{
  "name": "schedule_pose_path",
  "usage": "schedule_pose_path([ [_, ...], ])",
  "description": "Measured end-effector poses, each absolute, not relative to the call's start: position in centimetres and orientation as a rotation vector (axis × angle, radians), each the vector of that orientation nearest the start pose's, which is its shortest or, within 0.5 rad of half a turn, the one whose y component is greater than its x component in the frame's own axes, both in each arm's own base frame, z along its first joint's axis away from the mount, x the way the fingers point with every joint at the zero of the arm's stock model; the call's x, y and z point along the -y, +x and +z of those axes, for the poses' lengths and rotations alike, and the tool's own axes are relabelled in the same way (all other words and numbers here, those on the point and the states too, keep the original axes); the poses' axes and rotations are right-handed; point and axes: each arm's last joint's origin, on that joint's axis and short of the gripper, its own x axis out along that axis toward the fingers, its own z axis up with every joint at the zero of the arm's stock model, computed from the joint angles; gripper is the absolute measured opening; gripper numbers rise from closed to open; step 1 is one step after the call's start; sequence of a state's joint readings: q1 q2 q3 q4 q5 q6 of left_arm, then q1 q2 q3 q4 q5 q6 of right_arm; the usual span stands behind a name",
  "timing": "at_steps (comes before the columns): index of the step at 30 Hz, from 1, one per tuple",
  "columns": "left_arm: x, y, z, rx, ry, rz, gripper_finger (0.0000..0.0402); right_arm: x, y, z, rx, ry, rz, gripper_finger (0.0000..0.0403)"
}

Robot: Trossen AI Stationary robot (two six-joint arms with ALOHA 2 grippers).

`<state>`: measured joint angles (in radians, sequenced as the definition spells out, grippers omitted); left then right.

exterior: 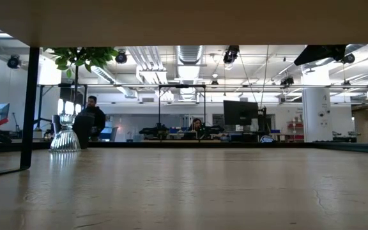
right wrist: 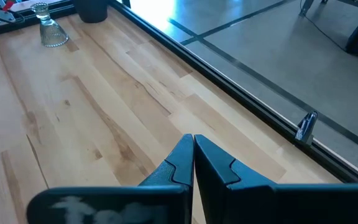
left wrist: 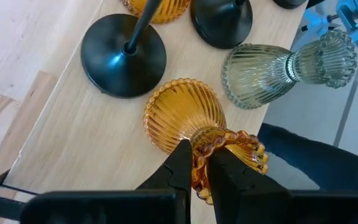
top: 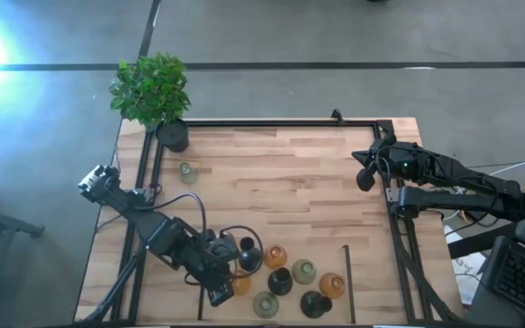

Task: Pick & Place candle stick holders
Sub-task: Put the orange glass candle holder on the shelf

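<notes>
The left gripper [left wrist: 201, 177] is reaching into the cluster of candle stick holders at the near edge of the wooden table [top: 281, 173], and its two dark fingers [left wrist: 180, 171] are clamping the beaded rim of an amber ribbed holder [left wrist: 188, 118], which is standing on the wood with its bulb base just beyond the fingertips. Just beside it a black holder [left wrist: 123, 55] is standing on its round base, and a pale green-grey ribbed holder [left wrist: 272, 68] is standing near the table's edge. Seen from above, the rest of the group, amber, black and pale green ones, is sitting tightly together right of the left gripper [top: 231, 278]. One more pale glass holder [top: 188, 171] is standing alone, well apart from the cluster, near the black pot with the green plant [top: 153, 96] at the far left corner. The right gripper [right wrist: 193, 158] is hanging over bare wood near the table's right edge, its fingers pressed together and gripping nothing.
</notes>
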<state>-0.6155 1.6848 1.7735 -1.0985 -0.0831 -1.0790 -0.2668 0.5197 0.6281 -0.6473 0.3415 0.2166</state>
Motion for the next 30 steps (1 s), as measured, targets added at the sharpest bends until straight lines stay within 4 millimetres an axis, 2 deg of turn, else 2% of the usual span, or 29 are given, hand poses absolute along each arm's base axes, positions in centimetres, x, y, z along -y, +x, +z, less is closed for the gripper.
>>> schedule_pose_path([
  [25,19.87,28.33,35.6,-1.081,-0.642,0.05,0.0031,3.82,10.3,27.2,-0.48,0.184,-0.65,0.0008],
  [30,19.85,28.31,35.61,-1.079,-0.642,0.051,0.0052,3.82,10.3,27.2,-0.48,0.184,-0.65,0.0008],
])
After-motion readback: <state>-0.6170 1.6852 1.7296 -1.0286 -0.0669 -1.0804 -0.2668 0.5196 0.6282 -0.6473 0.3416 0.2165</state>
